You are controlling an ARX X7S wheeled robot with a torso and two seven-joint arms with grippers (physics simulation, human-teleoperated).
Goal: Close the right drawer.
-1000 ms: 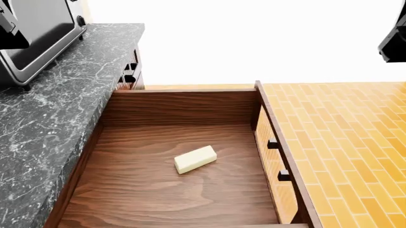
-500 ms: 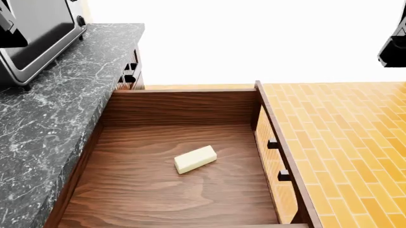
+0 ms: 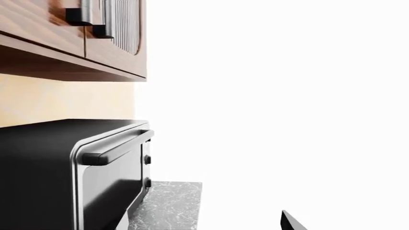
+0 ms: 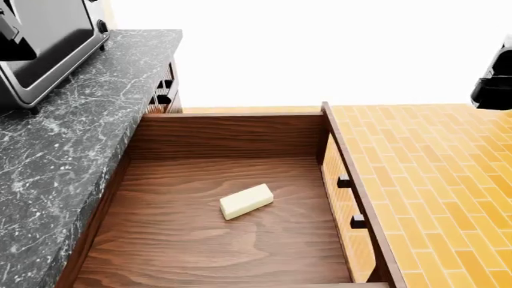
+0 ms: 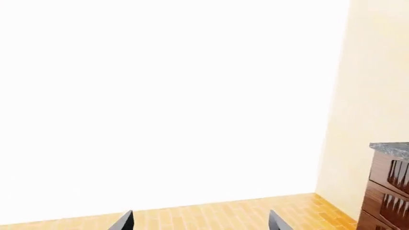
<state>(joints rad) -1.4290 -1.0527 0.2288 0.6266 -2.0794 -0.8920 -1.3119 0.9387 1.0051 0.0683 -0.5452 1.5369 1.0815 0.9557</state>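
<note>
Brown drawer (image 4: 232, 222) stands pulled wide out, its long front and handle (image 4: 346, 201) below and inward of the raised right gripper (image 5: 199, 221), fingers spread apart; left gripper (image 4: 9, 36) farther, state unclear.

The head view looks steeply down from close above into the open right drawer (image 4: 216, 240), beside the marble counter (image 4: 72, 132). The left wrist view faces the toaster oven (image 3: 76, 172) on that counter's edge; both share it. The right wrist view faces low across the brick floor (image 5: 217, 213) toward the wall.
</note>
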